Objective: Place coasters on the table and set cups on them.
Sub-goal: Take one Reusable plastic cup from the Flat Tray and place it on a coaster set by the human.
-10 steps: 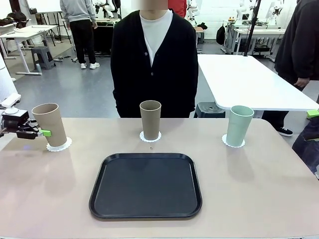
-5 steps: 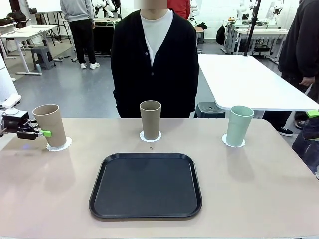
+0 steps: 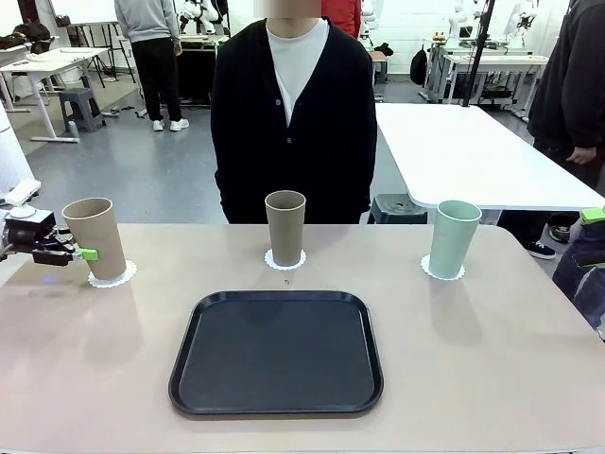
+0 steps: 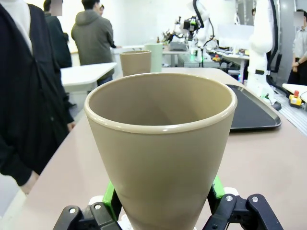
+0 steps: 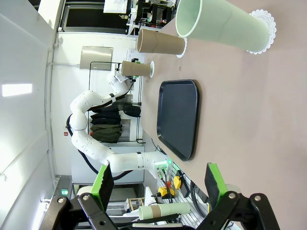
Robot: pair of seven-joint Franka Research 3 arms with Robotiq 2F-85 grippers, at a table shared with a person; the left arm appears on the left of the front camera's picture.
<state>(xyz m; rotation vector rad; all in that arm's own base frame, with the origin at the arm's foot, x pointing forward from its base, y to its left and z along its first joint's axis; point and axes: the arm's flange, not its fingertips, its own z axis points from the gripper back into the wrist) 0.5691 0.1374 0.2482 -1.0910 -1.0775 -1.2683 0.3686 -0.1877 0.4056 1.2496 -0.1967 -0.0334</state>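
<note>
L tool (image 3: pixel 83 253) seemingly grips tan cup (image 3: pixel 95 236) near table (image 3: pixel 492 378) edge.

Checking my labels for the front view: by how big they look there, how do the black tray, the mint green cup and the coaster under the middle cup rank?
1. black tray, nearest the camera, which adds to its size
2. mint green cup
3. coaster under the middle cup
</note>
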